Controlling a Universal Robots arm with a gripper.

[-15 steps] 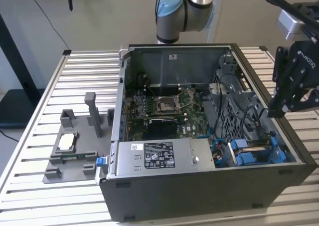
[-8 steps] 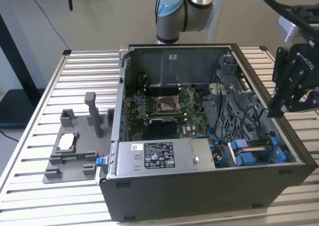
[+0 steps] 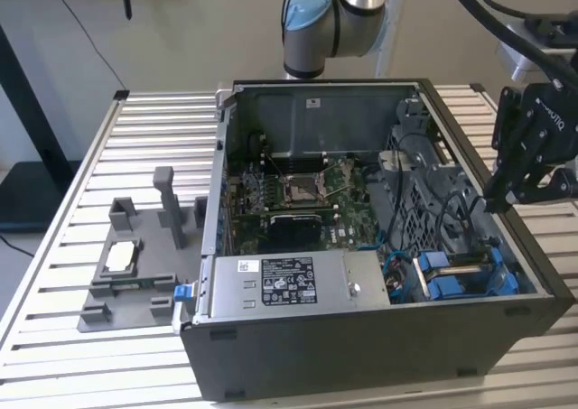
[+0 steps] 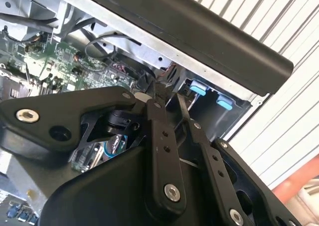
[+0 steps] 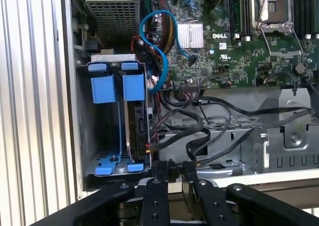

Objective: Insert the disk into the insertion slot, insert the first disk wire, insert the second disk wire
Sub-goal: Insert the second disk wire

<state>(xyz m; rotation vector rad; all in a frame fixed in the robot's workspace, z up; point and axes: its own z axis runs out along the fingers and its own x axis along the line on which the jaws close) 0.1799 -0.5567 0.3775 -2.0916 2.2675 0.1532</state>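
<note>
Jaws drawn close, slim gap between them; cannot tell if anything is pinched there. I hang over rim of computer case (image 3: 361, 355), at exterior view's right. Just beyond: insertion slot (image 5: 89, 131), disk (image 5: 133, 89) seated inside, standing on edge, blue carrier facing me. Black cables (image 5: 199, 131) loop just beside disk; plugged or not, cannot tell. Blue cable (image 5: 149, 51) curls past slot. Farther: motherboard (image 5: 224, 51), power-supply box (image 3: 275, 283). Case sits on slatted desk (image 3: 54, 274); grey fixture (image 3: 135, 264) beside case, at exterior view's left.
</note>
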